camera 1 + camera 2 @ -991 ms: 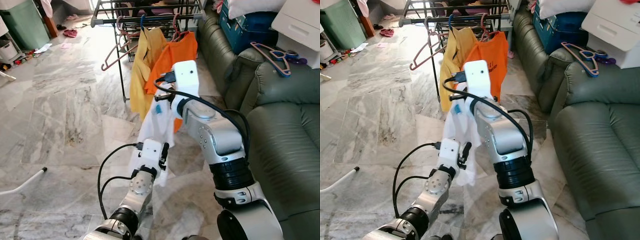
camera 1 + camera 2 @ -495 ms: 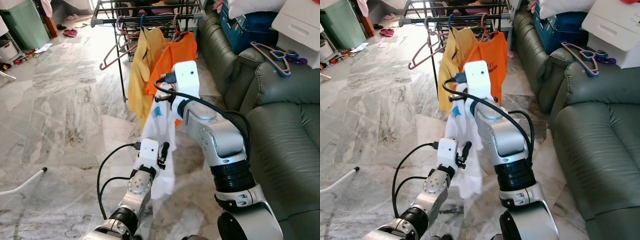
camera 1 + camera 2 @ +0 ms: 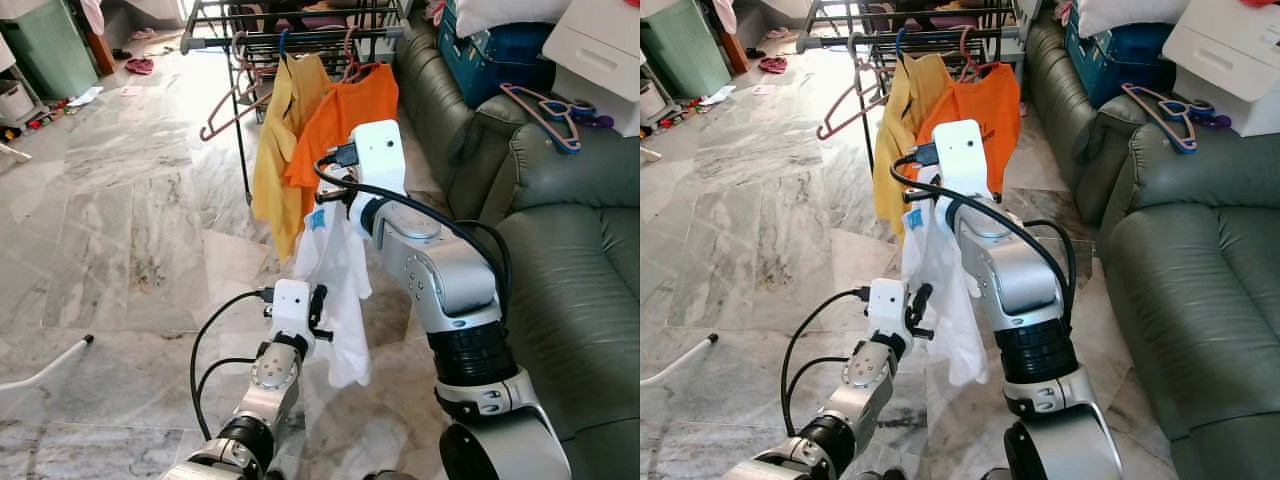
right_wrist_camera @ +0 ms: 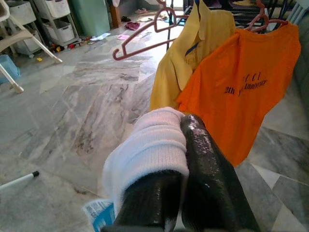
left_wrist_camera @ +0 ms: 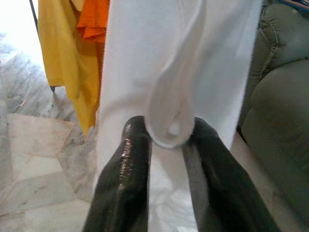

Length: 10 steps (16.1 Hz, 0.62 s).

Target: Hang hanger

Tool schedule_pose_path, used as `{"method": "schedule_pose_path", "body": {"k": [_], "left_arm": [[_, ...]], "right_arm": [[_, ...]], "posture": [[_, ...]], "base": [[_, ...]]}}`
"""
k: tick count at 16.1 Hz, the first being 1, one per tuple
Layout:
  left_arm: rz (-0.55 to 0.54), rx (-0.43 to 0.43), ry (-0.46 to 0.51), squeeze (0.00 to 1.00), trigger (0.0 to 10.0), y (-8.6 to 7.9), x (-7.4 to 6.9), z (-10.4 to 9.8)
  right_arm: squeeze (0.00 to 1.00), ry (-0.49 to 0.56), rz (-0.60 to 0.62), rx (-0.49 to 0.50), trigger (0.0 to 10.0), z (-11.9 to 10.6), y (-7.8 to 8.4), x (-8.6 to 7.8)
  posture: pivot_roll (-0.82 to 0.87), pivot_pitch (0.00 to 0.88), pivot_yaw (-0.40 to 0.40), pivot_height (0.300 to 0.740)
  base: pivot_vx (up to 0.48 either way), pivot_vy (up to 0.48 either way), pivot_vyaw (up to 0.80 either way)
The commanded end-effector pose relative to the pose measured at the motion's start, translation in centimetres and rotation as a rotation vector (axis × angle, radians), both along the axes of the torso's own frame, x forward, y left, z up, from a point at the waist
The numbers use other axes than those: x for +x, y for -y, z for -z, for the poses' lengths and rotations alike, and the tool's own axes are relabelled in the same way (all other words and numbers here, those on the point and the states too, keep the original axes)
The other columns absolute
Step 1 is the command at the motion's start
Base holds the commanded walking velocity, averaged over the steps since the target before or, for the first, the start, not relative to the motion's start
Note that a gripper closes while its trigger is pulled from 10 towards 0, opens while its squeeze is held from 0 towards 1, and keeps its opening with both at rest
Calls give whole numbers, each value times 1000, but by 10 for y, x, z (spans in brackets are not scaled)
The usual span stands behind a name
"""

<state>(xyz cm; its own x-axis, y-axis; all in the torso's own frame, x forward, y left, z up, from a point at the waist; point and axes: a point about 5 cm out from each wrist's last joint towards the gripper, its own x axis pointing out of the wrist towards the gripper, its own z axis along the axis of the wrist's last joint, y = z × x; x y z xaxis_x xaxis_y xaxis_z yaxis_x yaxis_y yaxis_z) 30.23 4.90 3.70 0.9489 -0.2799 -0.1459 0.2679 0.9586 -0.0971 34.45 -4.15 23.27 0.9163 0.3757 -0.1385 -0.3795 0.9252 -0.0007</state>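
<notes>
While both grippers pinch a white garment (image 3: 338, 290) at frame centre
Right gripper (image 4: 181, 145) clamps its collar, left gripper (image 5: 166, 140) a lower fold; yellow shirt (image 3: 280, 140) and orange T-shirt (image 3: 345, 110) hang on the drying rack (image 3: 300, 30) behind, green sofa (image 3: 570, 260) at right.

My arms are silver metal with black ribbed bands at the joints. Each wrist carries a white boxy camera housing, and looped black cables plug into both. My left gripper (image 5: 166, 174) and right gripper (image 4: 181, 191) have long glossy black fingers.
</notes>
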Motion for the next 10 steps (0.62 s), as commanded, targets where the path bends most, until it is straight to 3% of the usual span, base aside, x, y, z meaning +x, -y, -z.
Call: {"method": "schedule_pose_path", "body": {"k": [1,10], "left_arm": [[105,-83,78,0,0,50,13,-38],[87,-93,69,0,0,49,17,-41]], "right_arm": [[0,38,-17,4,10000,-10,-4,-3],[0,41,-6,-13,10000,-10,1,-3]], "posture": [[-369,103,43,740],[-388,97,47,740]], "base": [[0,0,0],[0,0,0]]}}
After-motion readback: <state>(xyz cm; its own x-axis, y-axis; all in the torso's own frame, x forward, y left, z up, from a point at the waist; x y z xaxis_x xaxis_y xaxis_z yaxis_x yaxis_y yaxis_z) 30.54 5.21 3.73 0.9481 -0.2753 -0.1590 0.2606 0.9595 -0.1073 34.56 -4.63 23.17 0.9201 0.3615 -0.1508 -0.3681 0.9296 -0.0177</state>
